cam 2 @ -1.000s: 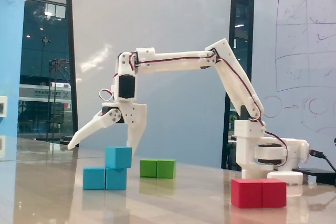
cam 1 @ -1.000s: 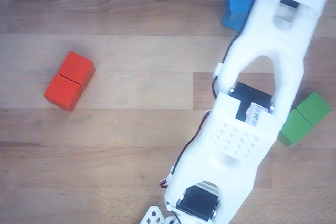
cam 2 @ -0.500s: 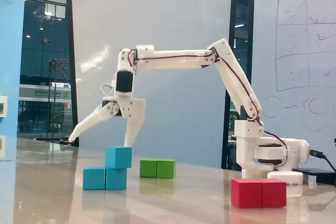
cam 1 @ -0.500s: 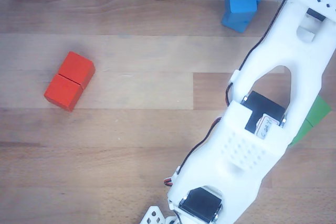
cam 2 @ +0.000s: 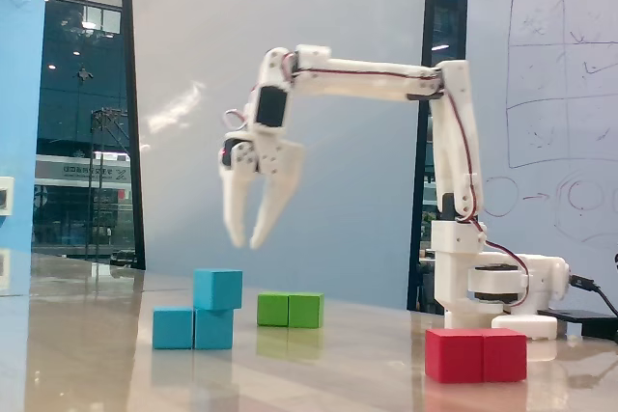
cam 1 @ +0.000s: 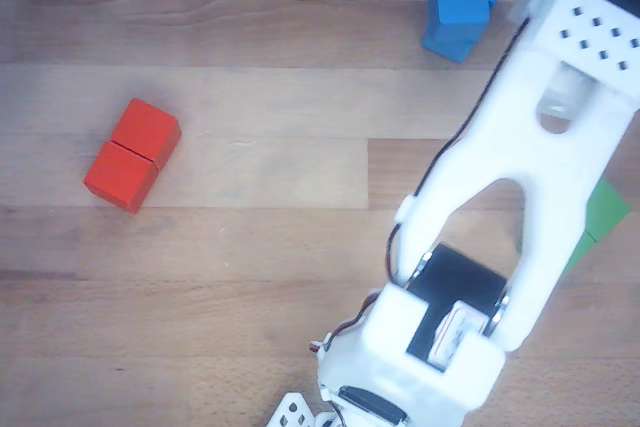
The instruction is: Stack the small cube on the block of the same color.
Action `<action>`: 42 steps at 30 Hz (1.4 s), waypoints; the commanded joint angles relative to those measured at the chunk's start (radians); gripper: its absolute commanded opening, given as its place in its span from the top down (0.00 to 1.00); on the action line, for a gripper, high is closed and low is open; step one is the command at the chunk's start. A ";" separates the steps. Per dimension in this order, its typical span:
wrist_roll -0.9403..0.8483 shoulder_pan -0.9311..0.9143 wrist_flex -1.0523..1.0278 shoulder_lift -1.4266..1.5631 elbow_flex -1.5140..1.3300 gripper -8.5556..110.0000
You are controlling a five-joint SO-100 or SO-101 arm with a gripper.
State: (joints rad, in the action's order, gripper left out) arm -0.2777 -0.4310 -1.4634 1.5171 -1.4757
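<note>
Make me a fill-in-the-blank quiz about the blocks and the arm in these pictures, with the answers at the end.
1. The small blue cube sits on top of one of the two ____ cubes side by side.
2. In the fixed view, the gripper hangs above the stack, holding ____.
3. In the fixed view, the block nearest the camera is the ____ block.
4. Behind the stack in the fixed view lies the ____ block.

Answers: blue; nothing; red; green
</note>
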 commanded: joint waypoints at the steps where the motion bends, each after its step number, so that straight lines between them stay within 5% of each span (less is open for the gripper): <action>1: 0.009 0.098 0.009 0.259 -0.115 0.92; 11: 0.011 0.408 0.166 0.772 -0.646 0.92; 23: 0.011 0.477 0.425 1.454 -1.367 0.92; 33: 0.023 0.466 0.423 1.749 -1.559 0.92; 42: 0.255 0.468 0.419 1.792 -1.594 0.92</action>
State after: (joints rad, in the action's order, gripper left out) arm -0.0767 0.0383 -1.0538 3.2981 -3.0802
